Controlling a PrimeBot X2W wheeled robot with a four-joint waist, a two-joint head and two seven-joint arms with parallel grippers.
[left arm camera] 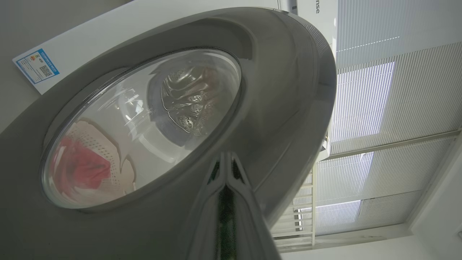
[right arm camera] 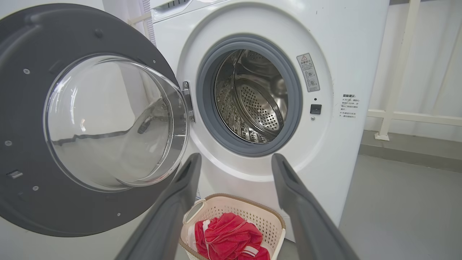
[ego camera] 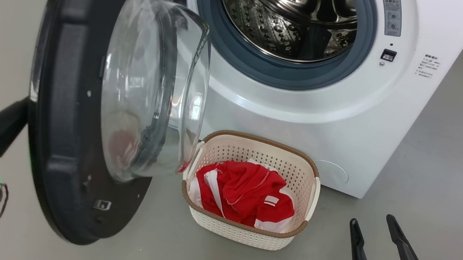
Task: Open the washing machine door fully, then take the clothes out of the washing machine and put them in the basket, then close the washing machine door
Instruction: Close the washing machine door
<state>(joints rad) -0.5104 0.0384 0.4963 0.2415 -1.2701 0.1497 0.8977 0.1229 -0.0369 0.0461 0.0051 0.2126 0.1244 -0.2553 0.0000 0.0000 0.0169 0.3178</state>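
Evidently the washing machine door (ego camera: 71, 124) stands swung wide on its hinge, its black inner ring and its bulging glass bowl (ego camera: 146, 85) turned toward the head camera. Behind the door, against its outer face, is the left gripper (ego camera: 8, 122). Its two fingers are pressed together and hold nothing, and their joined tip lies on the glossy surface just beside the window. Just beside the door's lower edge, on the hinge side, sits the basket (ego camera: 253, 138) with the clothes (ego camera: 245, 191) heaped inside it. Beyond the door rises the washing machine (ego camera: 305, 127), whose steel drum shows no red in the parts that can be seen. Well apart from the door, past the basket, the right gripper (ego camera: 371, 220) hovers over the floor with its fingers spread wide and nothing between them.

Judging by this, the door's closing is what is left. In the head view the bowl's lower rim overlaps the basket's near handle, so a swing shut could catch the basket and drag or tip it. The closed fingertips could also slide along the slick outer face and lose their push. A weak shove could leave the latch unengaged.

The left wrist view gives the door's outer face and the contact there, with the basket and the red seen through the glass. The right wrist view looks straight into the drum and shows the hinge. The head view shows how close the bowl is to the basket.
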